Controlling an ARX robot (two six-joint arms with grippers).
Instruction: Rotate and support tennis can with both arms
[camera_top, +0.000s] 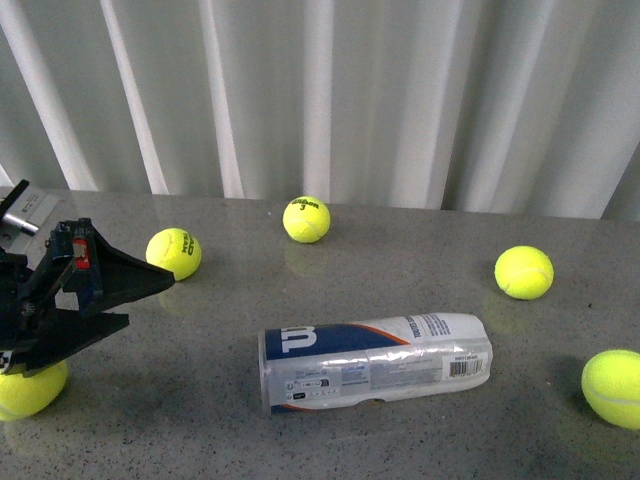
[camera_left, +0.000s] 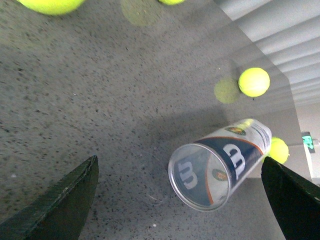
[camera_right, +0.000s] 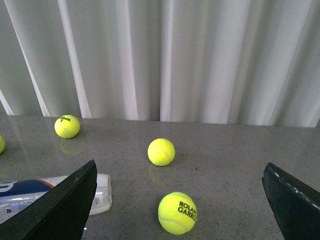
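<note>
Both stand wide and empty: the left gripper lines up with one end of the tennis can, which lies flat on the surface, likely to turn it; the right gripper hangs well apart.

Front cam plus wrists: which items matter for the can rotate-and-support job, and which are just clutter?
Job: tennis can, on its side; left gripper, open; right gripper, open.
Lying about: tennis balls, five: back left, back centre, right, far right, one partly hidden by the left gripper.
</note>
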